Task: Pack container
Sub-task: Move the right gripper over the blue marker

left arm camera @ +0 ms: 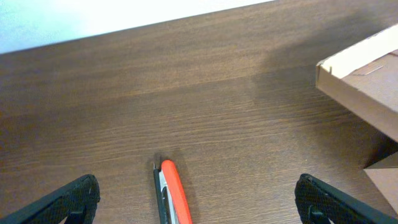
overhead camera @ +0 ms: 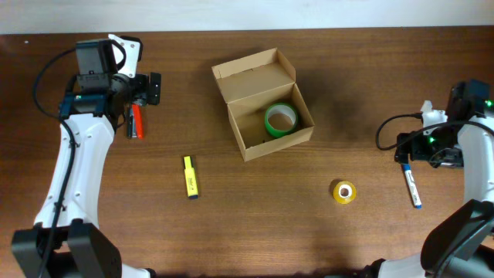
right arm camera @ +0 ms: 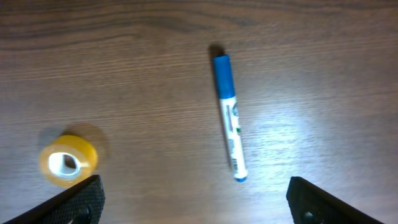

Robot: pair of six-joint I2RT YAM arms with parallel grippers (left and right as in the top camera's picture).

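Container sat open mid-table, green tape roll inside — left gripper spread wide over the red stapler, right gripper likewise near the blue marker; best bet looked a square descent straddling mid-barrel.

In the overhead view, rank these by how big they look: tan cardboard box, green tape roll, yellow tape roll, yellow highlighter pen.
1. Tan cardboard box, clearly largest.
2. Green tape roll, inside the box.
3. Yellow tape roll and yellow highlighter pen: too close to rank; the pen is longer but thinner.
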